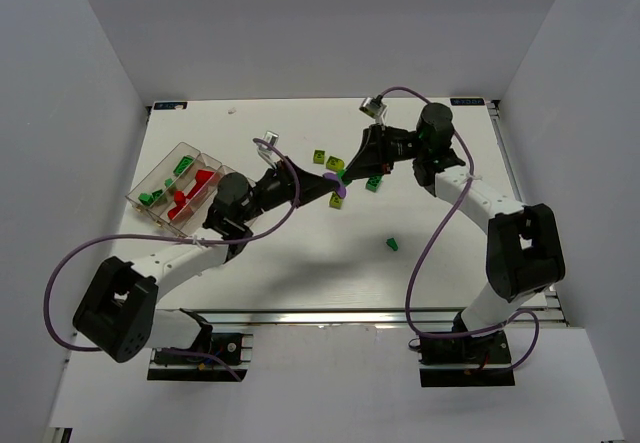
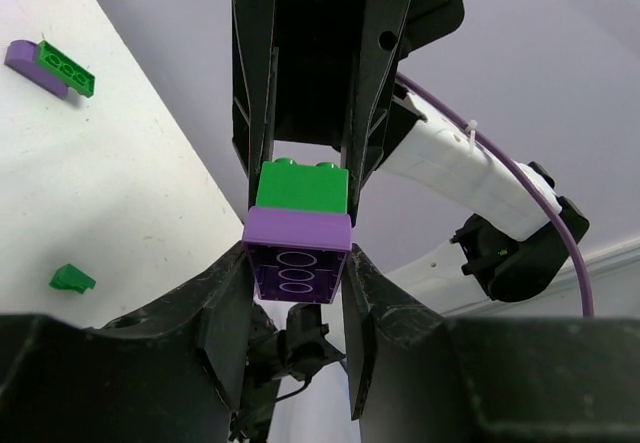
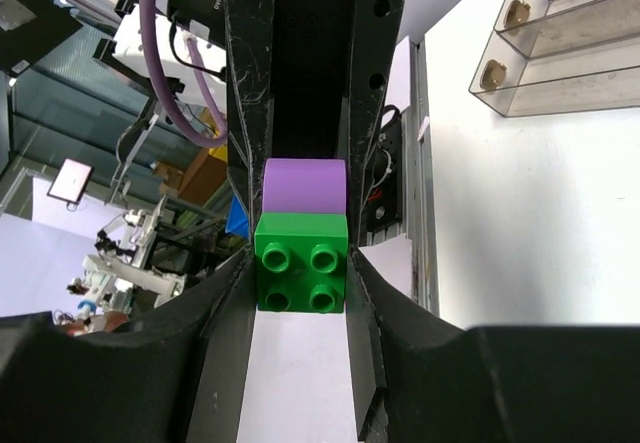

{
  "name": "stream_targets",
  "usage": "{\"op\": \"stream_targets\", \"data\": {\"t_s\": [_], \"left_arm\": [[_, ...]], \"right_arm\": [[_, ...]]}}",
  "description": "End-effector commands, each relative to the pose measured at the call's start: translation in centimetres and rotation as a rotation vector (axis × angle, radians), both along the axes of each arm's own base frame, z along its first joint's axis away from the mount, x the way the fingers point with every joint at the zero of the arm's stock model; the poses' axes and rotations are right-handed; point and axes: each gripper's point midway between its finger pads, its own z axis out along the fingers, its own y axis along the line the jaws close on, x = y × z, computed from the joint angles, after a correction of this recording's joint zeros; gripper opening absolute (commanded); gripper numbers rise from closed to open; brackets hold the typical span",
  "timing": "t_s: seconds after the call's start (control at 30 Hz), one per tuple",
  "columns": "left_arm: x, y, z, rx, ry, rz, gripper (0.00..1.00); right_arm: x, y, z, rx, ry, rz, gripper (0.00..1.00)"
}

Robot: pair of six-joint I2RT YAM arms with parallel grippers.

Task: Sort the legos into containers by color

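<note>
Sorting stood partway: tray (image 1: 152,173) held reds & greens, several legos (image 1: 392,244) lay loose on tabletop (image 1: 300,263), left claw (image 2: 297,268) clamped a purple brick (image 2: 297,233), right claw (image 3: 298,293) the green brick (image 3: 300,268) stuck to it.

Two arms (image 1: 470,198), one tray (image 1: 152,175)

green brick (image 3: 300,263), purple brick (image 3: 305,185); clear tray (image 1: 165,172)

**A:** White bench (image 1: 300,263) dead centre, matte, evenly lit, soft shadows only.

**B:** And it's boxed in: pale grey back panel (image 1: 320,23) beyond it, left panel (image 1: 60,113) and right panel (image 1: 590,83) flanking it.

**A:** Silver rail (image 1: 330,315) along the bench's near edge, catching a bright strip of light.

**B:** Past the bench's edge, the right wrist view shows blurred lab clutter (image 3: 110,253).
</note>
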Motion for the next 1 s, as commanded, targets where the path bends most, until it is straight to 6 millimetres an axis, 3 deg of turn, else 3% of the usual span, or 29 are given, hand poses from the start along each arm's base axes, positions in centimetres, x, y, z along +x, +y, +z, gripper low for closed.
{"op": "stream_targets", "data": {"t_s": [0.0, 0.13, 0.27, 0.3, 0.37, 0.4, 0.43, 0.57, 0.63, 0.7, 0.73, 0.77, 0.8, 0.83, 0.9, 0.97], "left_arm": [[-1.0, 1.1, 1.8, 0.006, -0.061, -0.010, 0.00], [-0.7, 3.6, 1.0, 0.029, -0.040, 0.028, 0.00], [0.6, 7.1, 0.2, 0.076, -0.029, 0.107, 0.00], [0.9, 7.7, -1.1, 0.118, 0.030, 0.118, 0.00], [2.9, 10.2, -3.3, 0.245, 0.056, 0.213, 0.00], [3.9, 11.7, -5.1, 0.352, 0.182, 0.282, 0.00], [4.9, 13.3, -7.3, 0.485, 0.191, 0.326, 0.00], [7.8, 21.4, -12.4, 0.881, 0.411, 0.570, 0.00], [8.9, 24.3, -12.2, 1.044, 0.425, 0.651, 0.00], [9.6, 26.3, -13.6, 1.179, 0.478, 0.671, 0.00], [11.0, 27.7, -12.2, 1.250, 0.435, 0.724, 0.00], [11.4, 28.4, -12.2, 1.301, 0.434, 0.732, 0.00], [11.6, 29.1, -13.7, 1.373, 0.476, 0.705, 0.00], [12.6, 29.6, -12.8, 1.417, 0.441, 0.707, 0.00], [13.1, 30.5, -14.3, 1.513, 0.478, 0.676, 0.00], [14.1, 31.2, -14.0, 1.566, 0.460, 0.676, 0.00]], "right_arm": [[2.0, -0.6, 1.0, 0.023, -0.140, -0.034, 0.00], [4.8, -2.3, 0.2, 0.001, -0.149, -0.104, 0.00], [6.2, -3.0, -0.2, -0.009, -0.179, -0.146, 0.00], [6.1, -3.2, -0.7, -0.036, -0.124, -0.153, 0.00], [7.7, -3.1, -0.6, -0.071, -0.278, -0.212, 0.00], [7.4, -3.2, -1.9, -0.118, -0.293, -0.206, 0.00], [8.3, -3.4, -1.4, -0.151, -0.343, -0.242, 0.00], [8.8, -4.2, -2.6, -0.246, -0.420, -0.285, 0.00], [8.6, -4.5, -2.6, -0.263, -0.450, -0.295, 0.00], [8.3, -4.8, -3.1, -0.281, -0.467, -0.299, 0.00], [8.2, -4.8, -3.1, -0.284, -0.474, -0.299, 0.00], [8.2, -4.9, -3.3, -0.291, -0.474, -0.300, 0.00], [8.0, -5.0, -3.5, -0.293, -0.480, -0.298, 0.00], [7.9, -5.1, -3.5, -0.295, -0.484, -0.298, 0.00], [7.8, -5.2, -3.8, -0.302, -0.490, -0.296, 0.00], [7.7, -5.2, -4.0, -0.309, -0.496, -0.296, 0.00]]}}
